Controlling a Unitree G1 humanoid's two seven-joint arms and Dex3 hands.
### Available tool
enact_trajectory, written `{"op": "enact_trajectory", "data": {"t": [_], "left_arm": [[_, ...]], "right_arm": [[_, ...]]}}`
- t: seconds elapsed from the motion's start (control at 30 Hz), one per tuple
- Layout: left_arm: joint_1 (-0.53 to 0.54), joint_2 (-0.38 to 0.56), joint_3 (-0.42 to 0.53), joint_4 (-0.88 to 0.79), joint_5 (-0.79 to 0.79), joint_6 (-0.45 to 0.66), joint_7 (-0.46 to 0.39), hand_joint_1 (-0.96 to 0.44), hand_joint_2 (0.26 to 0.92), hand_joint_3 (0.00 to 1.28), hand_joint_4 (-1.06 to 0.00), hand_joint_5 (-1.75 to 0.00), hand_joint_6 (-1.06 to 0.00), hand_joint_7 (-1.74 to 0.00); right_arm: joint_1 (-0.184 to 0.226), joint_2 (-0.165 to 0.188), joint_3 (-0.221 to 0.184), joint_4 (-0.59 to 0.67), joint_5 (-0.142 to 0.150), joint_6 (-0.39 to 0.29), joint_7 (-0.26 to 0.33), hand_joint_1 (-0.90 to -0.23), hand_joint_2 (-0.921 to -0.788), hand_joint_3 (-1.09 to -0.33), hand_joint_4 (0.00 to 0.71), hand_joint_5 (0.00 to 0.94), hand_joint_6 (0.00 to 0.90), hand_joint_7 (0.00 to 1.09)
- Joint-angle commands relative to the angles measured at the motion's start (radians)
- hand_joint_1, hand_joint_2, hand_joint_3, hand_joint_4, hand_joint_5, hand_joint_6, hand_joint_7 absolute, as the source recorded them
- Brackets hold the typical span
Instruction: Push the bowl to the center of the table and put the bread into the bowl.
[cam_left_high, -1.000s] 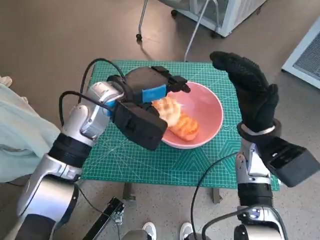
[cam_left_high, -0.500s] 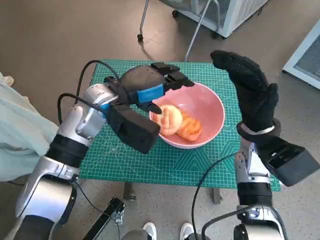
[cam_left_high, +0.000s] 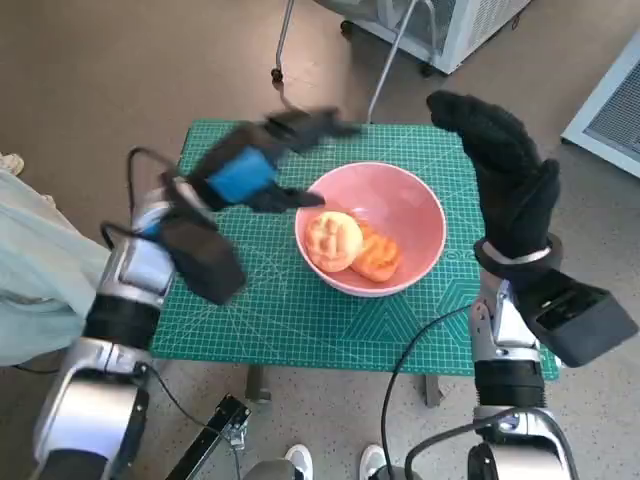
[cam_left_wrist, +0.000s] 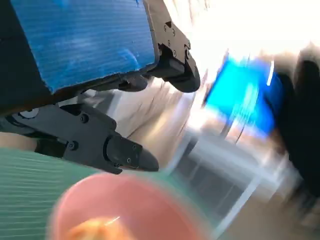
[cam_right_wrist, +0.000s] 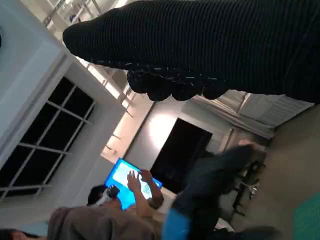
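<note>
Left hand (cam_left_high: 262, 160) has pulled off the pink bowl (cam_left_high: 420, 215), empty and spread, bread (cam_left_high: 350, 245) inside; retract clear without clipping rim, right hand (cam_left_high: 505, 170) raised flat, holding nothing.

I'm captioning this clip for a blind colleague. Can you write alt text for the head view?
A pink bowl holding bread sits near the middle of a green mat-covered table. The left robot hand, blue-taped and motion-blurred, hovers empty just beside the bowl's rim. The right robot hand, in a black glove, is raised open over the table's other side.
</note>
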Motion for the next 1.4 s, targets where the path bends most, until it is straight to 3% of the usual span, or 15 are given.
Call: {"op": "enact_trajectory", "data": {"t": [0.03, 0.27, 0.6, 1.03, 1.4], "left_arm": [[0.106, -0.096, 0.083, -0.191, -0.163, 0.083, 0.047, -0.28, 0.921, 0.06, -0.45, -0.01, -0.32, -0.37], [0.178, -0.119, 0.123, -0.314, -0.201, 0.141, 0.064, -0.32, 0.921, 0.12, -0.38, 0.00, -0.19, -0.48], [0.196, -0.130, 0.143, -0.376, -0.207, 0.183, 0.060, -0.32, 0.921, 0.14, -0.34, 0.00, -0.17, -0.50], [0.203, -0.148, 0.134, -0.446, -0.203, 0.208, 0.055, -0.31, 0.921, 0.15, -0.35, 0.00, -0.17, -0.50], [0.205, -0.160, 0.134, -0.464, -0.215, 0.209, 0.043, -0.32, 0.921, 0.15, -0.35, 0.00, -0.17, -0.50]], "right_arm": [[-0.025, 0.007, 0.005, 0.021, -0.036, 0.023, -0.039, -0.675, -0.921, -0.768, 0.283, 0.005, -0.001, 0.80], [-0.053, 0.009, 0.018, 0.014, -0.079, 0.044, -0.081, -0.649, -0.921, -0.783, 0.276, 0.001, -0.001, 0.78], [-0.078, -0.004, 0.030, 0.004, -0.116, 0.052, -0.108, -0.643, -0.921, -0.809, 0.272, 0.001, -0.001, 0.77], [-0.105, -0.015, 0.028, 0.012, -0.091, 0.067, -0.090, -0.668, -0.921, -0.799, 0.282, 0.006, 0.004, 0.77], [-0.101, -0.013, 0.033, -0.011, -0.078, 0.083, -0.084, -0.641, -0.921, -0.794, 0.293, 0.010, 0.012, 0.75]]}}
